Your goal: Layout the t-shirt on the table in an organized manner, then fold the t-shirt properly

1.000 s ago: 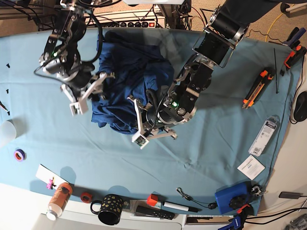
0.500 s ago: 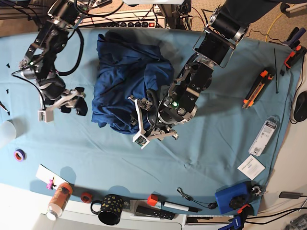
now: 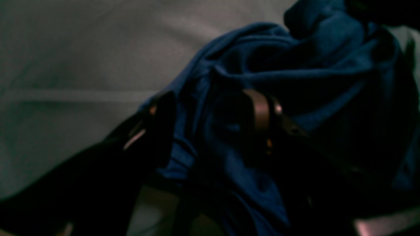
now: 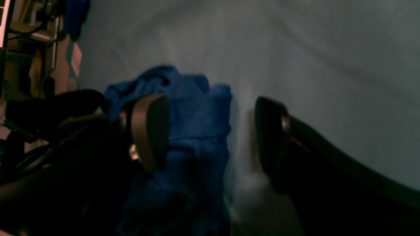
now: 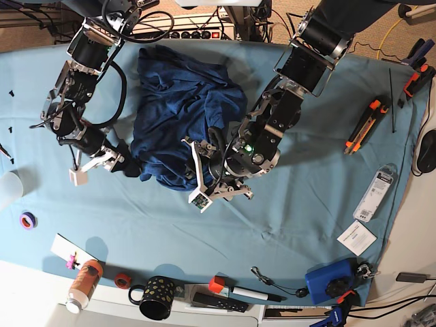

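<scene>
Teal cloth covers the table (image 5: pixel 320 204), which fills the base view and carries the crumpled t-shirt (image 5: pixel 184 116) slightly toward 11 o'clock of centre. Left gripper (image 5: pixel 204 178), on the right-hand arm of that view, rests at the 5 o'clock edge of the heap; in its wrist view the two dark fingers (image 3: pixel 262 111) stand apart with folds of t-shirt (image 3: pixel 295 82) bunched between and around them, and whether the fabric is pinched cannot be told from the dim picture. Right gripper (image 5: pixel 102 163) sits at the 8 o'clock corner of the garment, well above the cloth; its wrist view shows the jaws spread wide, one pad (image 4: pixel 151 131) lying over blue fabric (image 4: pixel 193 131) and the other finger (image 4: pixel 270 137) over bare table (image 4: pixel 328 65), nothing clamped. Outward from the arms, loose items ring the cloth: an orange-and-black utility knife (image 5: pixel 364 125) at 3 o'clock, a packaged item (image 5: pixel 376 193) and a white card (image 5: pixel 356 238) toward 4 o'clock, a blue box (image 5: pixel 330 280) at 5 o'clock, a black spotted mug (image 5: pixel 156 297) and a marker (image 5: pixel 246 293) at 6 o'clock, an orange bottle (image 5: pixel 83 285) at 7 o'clock, and a purple tape roll (image 5: pixel 27 220) at 8 o'clock. Beige carpet (image 5: pixel 381 27) and a power strip (image 5: pixel 197 32) lie beyond the 12 o'clock edge.
</scene>
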`<state>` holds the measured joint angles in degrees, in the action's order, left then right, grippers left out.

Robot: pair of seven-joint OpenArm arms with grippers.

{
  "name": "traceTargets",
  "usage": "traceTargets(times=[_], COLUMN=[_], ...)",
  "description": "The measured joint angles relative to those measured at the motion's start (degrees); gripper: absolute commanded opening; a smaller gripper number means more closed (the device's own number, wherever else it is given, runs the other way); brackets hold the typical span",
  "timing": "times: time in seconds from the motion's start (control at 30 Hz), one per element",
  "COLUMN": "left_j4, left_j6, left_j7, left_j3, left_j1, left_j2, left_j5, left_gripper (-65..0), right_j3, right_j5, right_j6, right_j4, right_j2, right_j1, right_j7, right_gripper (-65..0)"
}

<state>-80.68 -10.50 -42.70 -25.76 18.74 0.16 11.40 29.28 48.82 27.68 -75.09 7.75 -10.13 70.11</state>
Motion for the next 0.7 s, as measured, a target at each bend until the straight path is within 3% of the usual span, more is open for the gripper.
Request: traceTargets(times=[0.43,0.5,0.6,0.7], left_j4=[0.0,-0.11,-2.29,-6.08], left_j6=[0.02,0.02,-0.02,-0.02], left_j7=[0.98,0.74,-0.61,-2.75], left_j3=[0.0,0.0,1.36,5.46], left_j1=[0.0,0.0,-0.17,-0.09], left_j2=[0.15,0.13,0.15,0.17], left_j5=[0.0,0.0,0.04,0.76], left_gripper=[-33.4,-33.4,-33.4,-33.1], right_j3=[-6.36,-6.73,-6.8,-6.03], right_j5=[1.18,-0.17,-2.67,-3.85], right_j6=[0.46,0.83,1.22,1.7], right_j4=[1.27,1.27,1.31,1.27], right_j2=[-2.21,-2.19,-2.21,-2.21], right_j1=[0.09,-0.07,0.09,-0.02], right_j7=[-1.27,-1.55,-1.57,-1.53], right_gripper=[-25.8,-35.6,-63.8,-65.0])
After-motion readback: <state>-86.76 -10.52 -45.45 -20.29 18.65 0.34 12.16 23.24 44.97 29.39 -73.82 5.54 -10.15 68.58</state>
